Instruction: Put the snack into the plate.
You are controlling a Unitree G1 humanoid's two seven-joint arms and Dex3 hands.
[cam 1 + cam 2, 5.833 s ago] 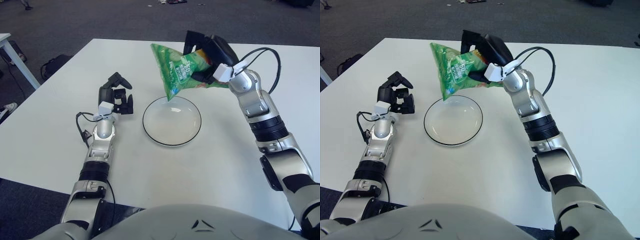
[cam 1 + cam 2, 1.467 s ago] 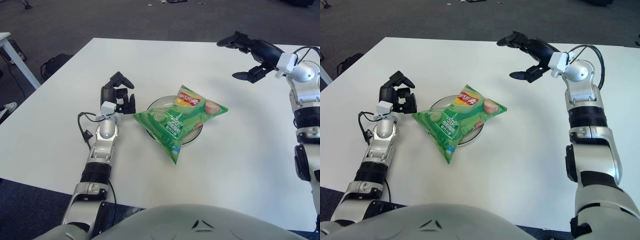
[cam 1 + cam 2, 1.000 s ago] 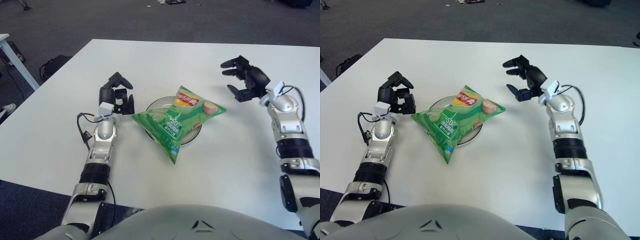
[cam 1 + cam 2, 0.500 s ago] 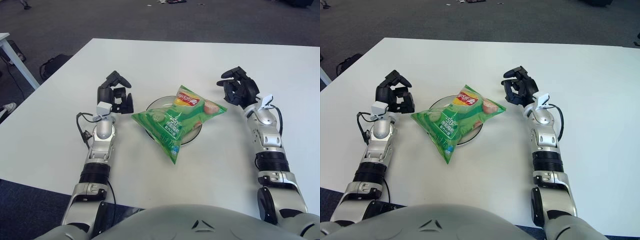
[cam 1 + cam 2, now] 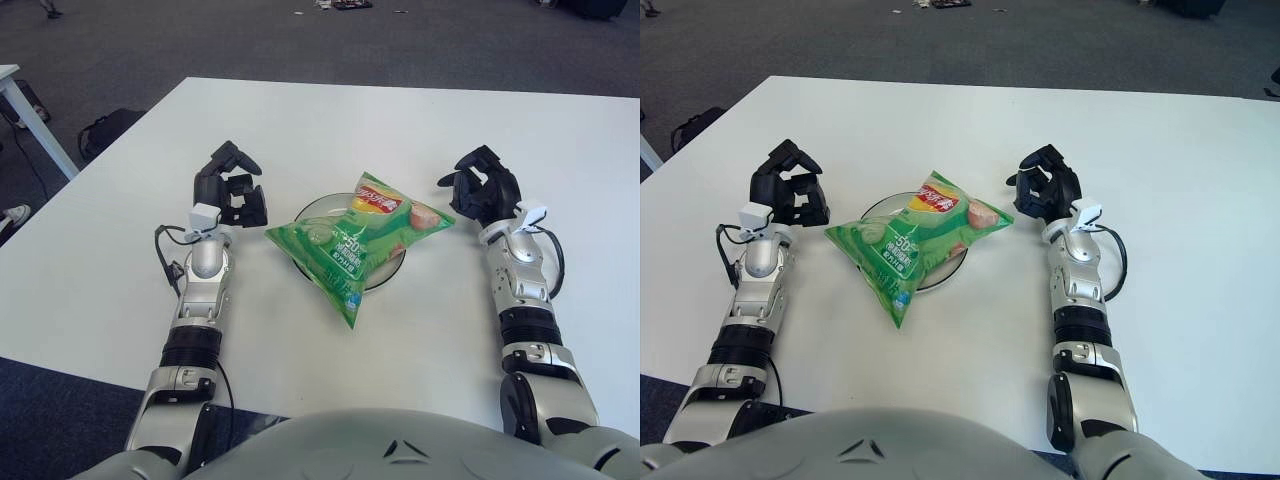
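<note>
White table [image 5: 330,120], green snack [image 5: 352,243] across plate [image 5: 306,210]

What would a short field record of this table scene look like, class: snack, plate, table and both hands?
snack: green snack bag lying across the plate, its corners overhanging the rim
plate: clear round plate, mostly covered by the bag
table: white table
left hand: left hand shows left of the plate, fingers curled, holding nothing
right hand: right hand shows right of the bag, fingers curled, holding nothing
task state: snack is on the plate
</note>
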